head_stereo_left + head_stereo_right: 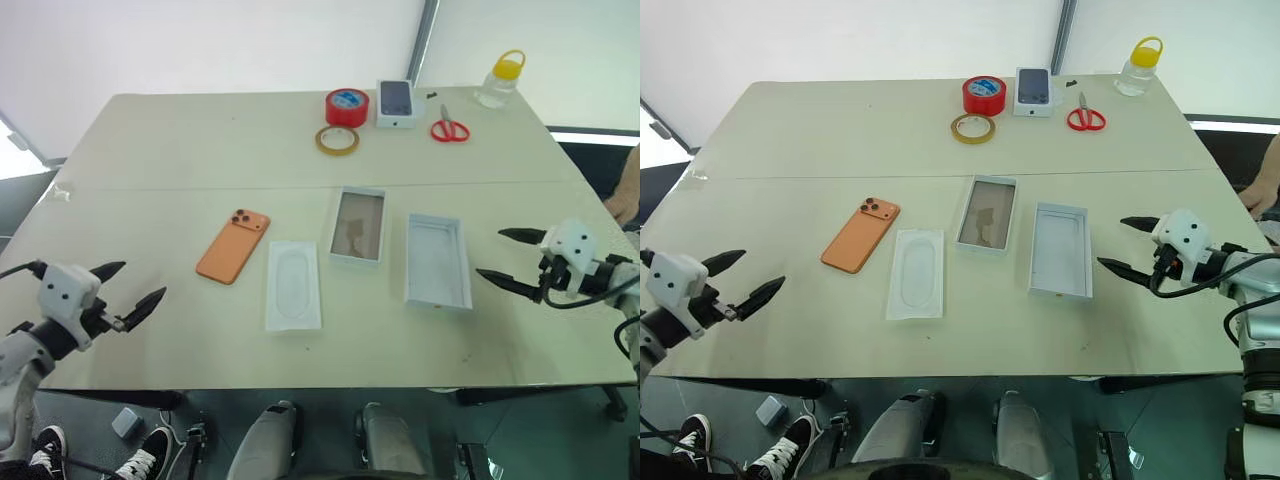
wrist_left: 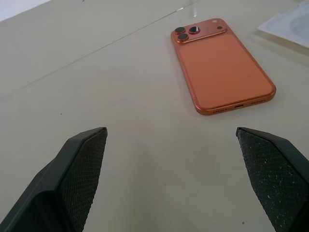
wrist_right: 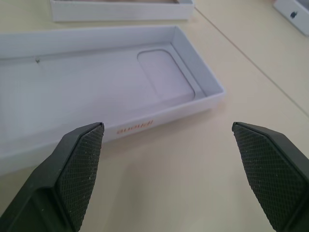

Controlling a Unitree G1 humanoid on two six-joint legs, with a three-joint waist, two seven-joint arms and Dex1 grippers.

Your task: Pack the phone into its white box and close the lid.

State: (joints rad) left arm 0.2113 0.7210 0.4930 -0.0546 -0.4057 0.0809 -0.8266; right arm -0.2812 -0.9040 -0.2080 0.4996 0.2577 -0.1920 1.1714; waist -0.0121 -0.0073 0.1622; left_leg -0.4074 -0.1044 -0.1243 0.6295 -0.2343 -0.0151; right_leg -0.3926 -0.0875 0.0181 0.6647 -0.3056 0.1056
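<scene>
Both grippers poised wide at the near table edge, packing not yet begun

Nearest, the left gripper (image 1: 128,296) and right gripper (image 1: 514,261) hover with fingers spread and empty, probably readied to reach in; just beyond, the orange rounded-corner smartphone (image 1: 233,247) lies camera-side up on the beige table (image 1: 180,150), apart from the shallow plain white cardboard upturned lid that looks meant to cover it; the right wrist view alone reveals the lid's recessed floor and small orange lettering on its wall, the left wrist view the phone's end port
</scene>
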